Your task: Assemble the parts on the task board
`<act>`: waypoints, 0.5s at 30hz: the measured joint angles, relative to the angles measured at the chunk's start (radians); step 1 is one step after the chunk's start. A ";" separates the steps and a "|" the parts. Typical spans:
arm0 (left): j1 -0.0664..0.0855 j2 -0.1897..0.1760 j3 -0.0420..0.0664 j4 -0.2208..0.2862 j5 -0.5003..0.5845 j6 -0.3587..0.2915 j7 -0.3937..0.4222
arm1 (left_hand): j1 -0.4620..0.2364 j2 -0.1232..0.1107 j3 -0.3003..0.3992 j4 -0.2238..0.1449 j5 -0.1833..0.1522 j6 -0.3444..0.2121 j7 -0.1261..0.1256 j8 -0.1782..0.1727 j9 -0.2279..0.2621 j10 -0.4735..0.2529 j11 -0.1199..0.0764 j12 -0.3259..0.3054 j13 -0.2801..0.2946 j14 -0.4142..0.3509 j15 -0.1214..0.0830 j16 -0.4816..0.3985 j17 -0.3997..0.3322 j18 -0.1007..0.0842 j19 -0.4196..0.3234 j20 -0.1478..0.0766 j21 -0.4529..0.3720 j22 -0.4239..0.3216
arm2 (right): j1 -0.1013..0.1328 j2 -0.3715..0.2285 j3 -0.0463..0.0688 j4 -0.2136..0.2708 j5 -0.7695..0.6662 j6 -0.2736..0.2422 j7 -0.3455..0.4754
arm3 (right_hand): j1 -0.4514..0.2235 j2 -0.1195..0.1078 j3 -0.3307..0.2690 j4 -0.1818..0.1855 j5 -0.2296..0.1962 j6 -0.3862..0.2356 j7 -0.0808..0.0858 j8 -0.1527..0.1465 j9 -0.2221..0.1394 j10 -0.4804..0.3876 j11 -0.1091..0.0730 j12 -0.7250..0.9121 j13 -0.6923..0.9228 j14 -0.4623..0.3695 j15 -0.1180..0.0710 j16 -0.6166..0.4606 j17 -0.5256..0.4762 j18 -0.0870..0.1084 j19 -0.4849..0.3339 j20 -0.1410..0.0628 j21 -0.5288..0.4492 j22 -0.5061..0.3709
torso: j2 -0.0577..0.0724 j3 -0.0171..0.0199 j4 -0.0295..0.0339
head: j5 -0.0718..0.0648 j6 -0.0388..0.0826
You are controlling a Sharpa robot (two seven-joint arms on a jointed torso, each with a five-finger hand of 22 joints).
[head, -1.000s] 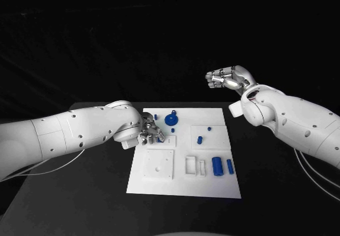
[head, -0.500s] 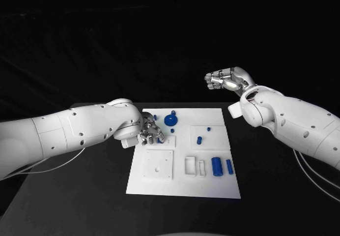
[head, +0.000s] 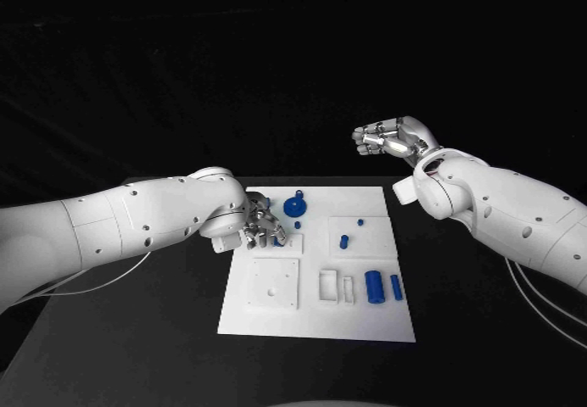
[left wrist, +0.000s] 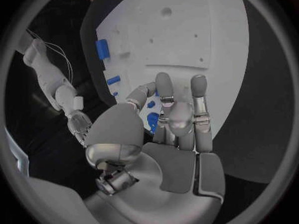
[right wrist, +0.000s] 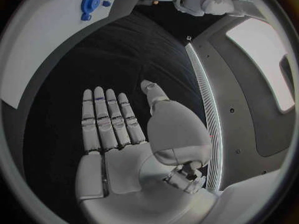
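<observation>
From the head camera you look down on the task board (head: 321, 254) from above and behind, both arms entering from the sides. Your left wrist camera sits close behind the left hand (left wrist: 168, 119), facing the board (left wrist: 187, 30) at close range. Your right wrist camera looks past the right hand (right wrist: 124, 129); the 3 views share the board's blue gear (right wrist: 91, 4).

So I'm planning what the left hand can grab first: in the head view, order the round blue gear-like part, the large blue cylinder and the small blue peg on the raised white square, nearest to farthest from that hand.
1. Round blue gear-like part, just beyond the left hand, at the board's far edge.
2. Small blue peg, on the raised white square toward the board's right.
3. Large blue cylinder, lying near the board's near right.
</observation>
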 measured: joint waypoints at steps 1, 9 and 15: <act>0.000 0.001 0.000 -0.002 0.000 0.003 0.000 | 0.000 0.000 0.000 0.000 0.000 0.000 0.000 0.000 0.000 0.000 0.000 0.000 0.000 0.000 0.000 0.000 0.000 0.000 0.000 0.000 0.000 0.000 | 0.000 0.000 0.000 0.000 0.000 0.000 0.000 | 0.000 0.000 0.000 0.000 0.000 0.000 0.000 0.000 0.000 0.000 0.000 0.000 0.000 0.000 0.000 0.000 0.000 0.000 0.000 0.000 0.000 0.000 | 0.000 0.0000 0.0000 | 0.001 0.000; 0.003 0.007 0.001 -0.019 -0.001 0.022 -0.002 | 0.000 0.000 0.000 0.000 -0.001 0.000 0.000 -0.004 0.000 0.000 0.000 0.000 0.000 0.000 0.000 0.000 0.000 0.000 0.000 0.000 0.000 0.000 | -0.003 0.000 0.000 -0.002 0.000 0.001 0.000 | 0.000 0.000 0.000 0.000 0.000 0.000 0.000 0.000 0.000 0.000 0.000 0.000 0.000 0.000 0.000 0.000 0.000 0.000 0.000 0.000 0.000 0.000 | 0.000 0.0000 -0.0005 | 0.003 -0.001; 0.003 0.012 0.001 -0.030 -0.003 0.039 -0.004 | 0.000 0.000 0.000 0.000 -0.001 0.000 0.000 -0.004 0.000 0.000 0.000 0.000 -0.001 0.000 0.000 0.000 0.000 0.000 0.000 0.000 0.000 0.000 | -0.006 0.001 0.000 -0.003 0.000 0.002 0.000 | 0.000 0.000 0.000 0.000 0.000 0.000 0.000 0.000 0.000 0.000 0.000 0.000 0.000 0.000 0.000 0.000 0.000 0.000 0.000 0.000 0.000 0.000 | 0.000 0.0000 0.0001 | 0.003 -0.006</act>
